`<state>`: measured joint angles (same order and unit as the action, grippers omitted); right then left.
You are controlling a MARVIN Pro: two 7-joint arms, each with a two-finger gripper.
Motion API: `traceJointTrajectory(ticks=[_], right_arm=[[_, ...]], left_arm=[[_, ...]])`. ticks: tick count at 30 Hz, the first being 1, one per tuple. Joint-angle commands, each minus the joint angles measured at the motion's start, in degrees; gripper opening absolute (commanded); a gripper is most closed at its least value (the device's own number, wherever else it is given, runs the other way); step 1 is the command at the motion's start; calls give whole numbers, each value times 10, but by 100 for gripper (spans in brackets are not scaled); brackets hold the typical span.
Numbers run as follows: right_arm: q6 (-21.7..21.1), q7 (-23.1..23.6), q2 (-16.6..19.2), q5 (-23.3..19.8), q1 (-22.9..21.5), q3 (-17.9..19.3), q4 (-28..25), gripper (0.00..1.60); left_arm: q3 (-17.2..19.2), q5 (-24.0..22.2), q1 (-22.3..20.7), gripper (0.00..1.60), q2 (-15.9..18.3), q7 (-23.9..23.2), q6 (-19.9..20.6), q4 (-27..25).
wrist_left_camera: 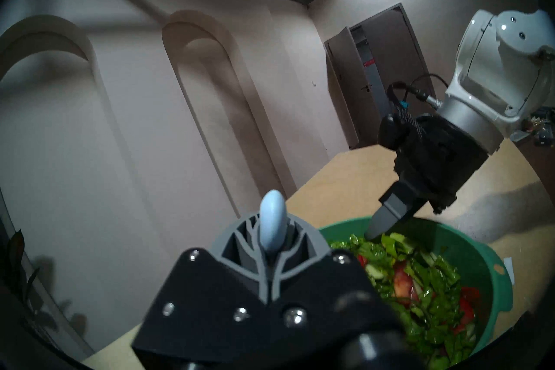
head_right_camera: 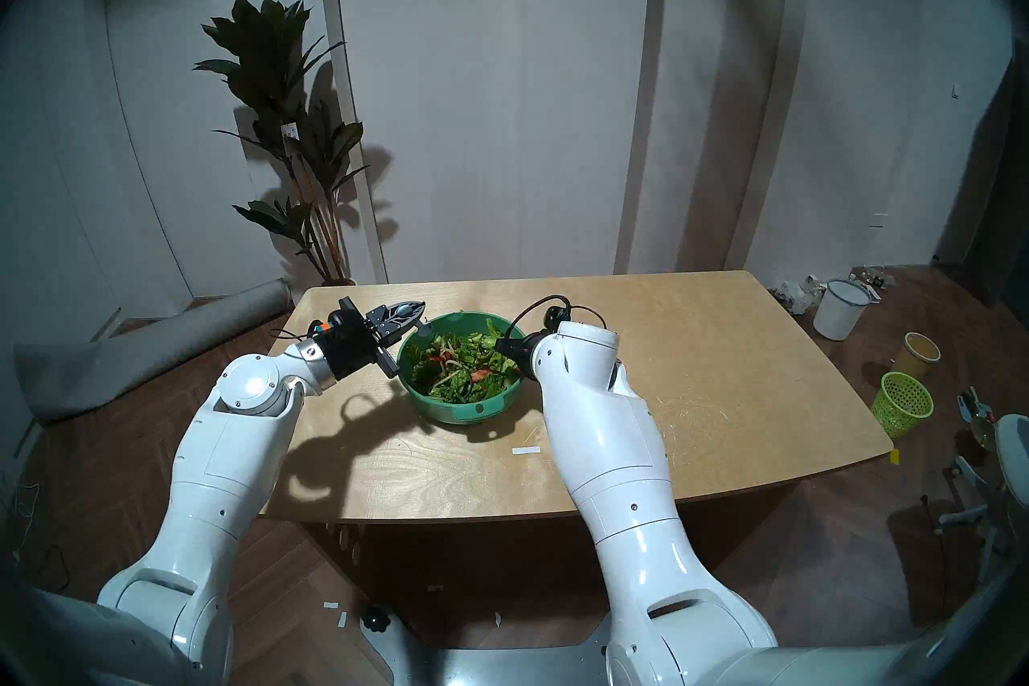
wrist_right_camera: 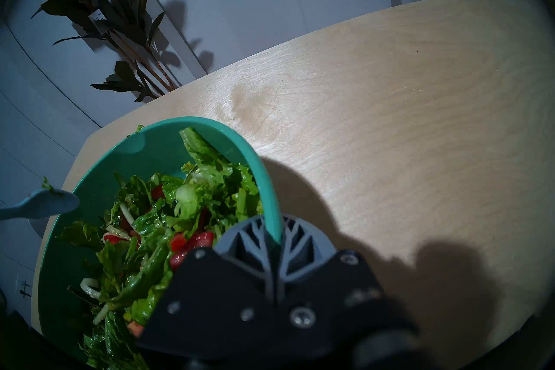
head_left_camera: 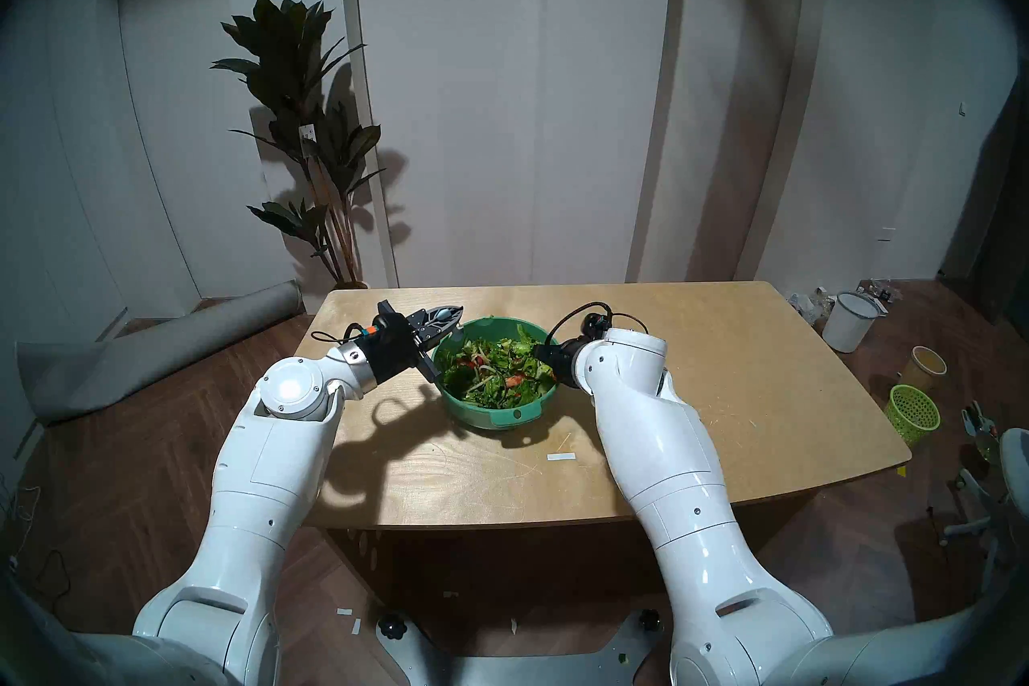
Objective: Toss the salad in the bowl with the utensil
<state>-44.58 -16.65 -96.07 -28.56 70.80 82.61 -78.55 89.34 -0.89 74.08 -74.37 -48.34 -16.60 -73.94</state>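
Note:
The green bowl [head_left_camera: 483,417] stands mid-table with its teal tab handle toward me. It holds the salad [head_left_camera: 490,370] of green leaves, red pieces and pale strips. My left gripper [head_left_camera: 454,314] hovers just over the bowl's far left rim, shut on the utensil [wrist_left_camera: 271,225]. The utensil's pale blue rounded end pokes out between the fingers [wrist_left_camera: 306,240]. In the right wrist view another pale blue end of the utensil [wrist_right_camera: 39,207] carries a leaf scrap beside the rim. My right gripper [wrist_right_camera: 274,228] is shut on the bowl's [wrist_right_camera: 210,123] right rim, next to the salad [wrist_right_camera: 180,210].
A wooden table [head_left_camera: 724,390] carries a small white paper strip [head_left_camera: 559,456] near the bowl. On the floor to the right stand a white bucket [head_left_camera: 849,320], a yellow cup [head_left_camera: 927,365] and a lime mesh basket [head_left_camera: 913,412]. A rolled mat [head_left_camera: 167,351] and a plant [head_left_camera: 323,167] are at left.

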Motion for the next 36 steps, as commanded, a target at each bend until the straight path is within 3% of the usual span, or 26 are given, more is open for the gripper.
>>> traceJointTrajectory(ticks=[1, 8, 12, 14, 23, 36], right_arm=[[2, 0, -3, -1, -4, 0, -11, 0], [1, 0, -3, -1, -3, 0, -13, 0], [1, 0, -3, -1, -2, 0, -15, 0], [1, 0, -3, -1, -1, 0, -16, 0], [1, -1, -3, -1, 0, 1, -19, 0], [1, -2, -4, -1, 2, 1, -22, 0]], left_arm=[[-9, 58, 13, 0, -2, 54, 67, -61], [-23, 124, 19, 0, -18, 118, 150, -96], [-28, 158, 18, 0, -44, 160, 212, -101], [-26, 157, 17, 0, -52, 165, 209, -94], [-18, 174, -1, 0, -105, 204, 311, -78], [23, 139, -4, 0, -176, 193, 444, -105]])
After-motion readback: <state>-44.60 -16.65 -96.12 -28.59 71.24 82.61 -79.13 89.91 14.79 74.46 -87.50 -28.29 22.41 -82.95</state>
